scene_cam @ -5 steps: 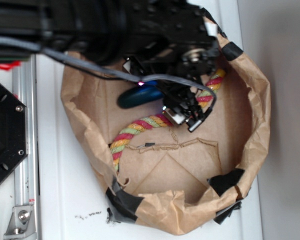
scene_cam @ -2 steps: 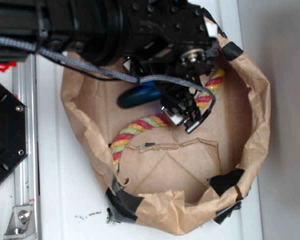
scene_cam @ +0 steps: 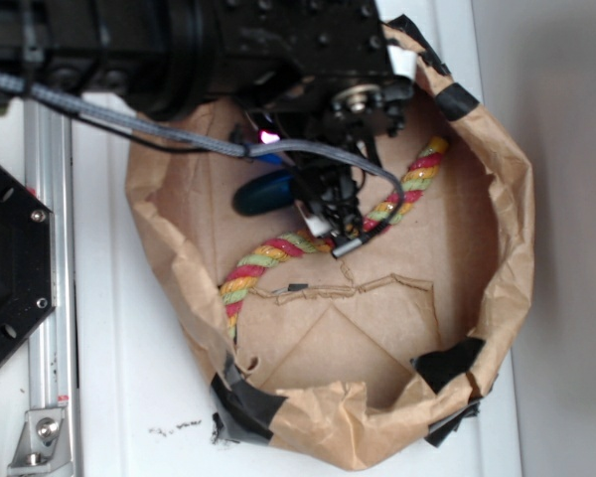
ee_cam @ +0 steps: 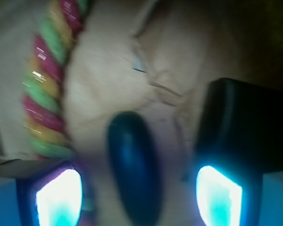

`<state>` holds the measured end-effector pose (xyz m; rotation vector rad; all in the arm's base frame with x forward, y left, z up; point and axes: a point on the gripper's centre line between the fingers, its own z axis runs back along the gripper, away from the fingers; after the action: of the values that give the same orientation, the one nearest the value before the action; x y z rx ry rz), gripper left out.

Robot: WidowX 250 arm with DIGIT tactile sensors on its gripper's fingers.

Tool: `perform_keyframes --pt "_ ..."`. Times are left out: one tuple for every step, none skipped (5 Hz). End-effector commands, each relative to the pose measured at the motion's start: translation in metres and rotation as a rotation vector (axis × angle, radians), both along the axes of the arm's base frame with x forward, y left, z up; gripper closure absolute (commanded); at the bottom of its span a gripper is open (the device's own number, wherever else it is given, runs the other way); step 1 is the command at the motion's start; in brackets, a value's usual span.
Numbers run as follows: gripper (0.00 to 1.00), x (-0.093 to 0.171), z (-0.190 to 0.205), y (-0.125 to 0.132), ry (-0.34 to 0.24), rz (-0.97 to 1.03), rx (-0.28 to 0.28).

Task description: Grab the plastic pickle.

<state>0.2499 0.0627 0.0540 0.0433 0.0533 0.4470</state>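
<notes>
Beside the plastic pickle (ee_cam: 134, 167): twisted rope (ee_cam: 49, 89).

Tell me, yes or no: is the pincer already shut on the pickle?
No, the dark teal plastic pickle lies between open pincer fingers, untouched.

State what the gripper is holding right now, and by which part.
Nothing. The gripper is open, its fingers either side of the plastic pickle without touching it.

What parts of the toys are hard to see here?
- Plastic pickle: exterior view, its right end is hidden under the arm.
- Rope: exterior view, its middle is covered by the tool.
- Wrist view: everything is blurred; the pickle's near end is cut off by the bottom edge.
</notes>
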Motion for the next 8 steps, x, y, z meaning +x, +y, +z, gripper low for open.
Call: perform_keyframes --pt "0.0 -0.012 0.004 0.034 0.022 -0.034 0.082" --pt "0.0 -0.012 0.004 0.034 0.022 -0.034 0.082" --pt "0.0 -0.012 0.004 0.034 0.022 -0.034 0.082" --pt "0.0 -0.012 0.004 0.034 0.022 -0.034 0.082" --pt "0.0 -0.012 0.004 0.034 0.022 -0.034 0.082" --pt "0.0 -0.03 0.004 0.023 -0.022 0.035 -0.019" --pt "0.0 -0.042 0.008 0.021 -0.113 0.096 0.004" --pt "0.0 -0.04 0.005 0.018 -0.138 0.131 0.029"
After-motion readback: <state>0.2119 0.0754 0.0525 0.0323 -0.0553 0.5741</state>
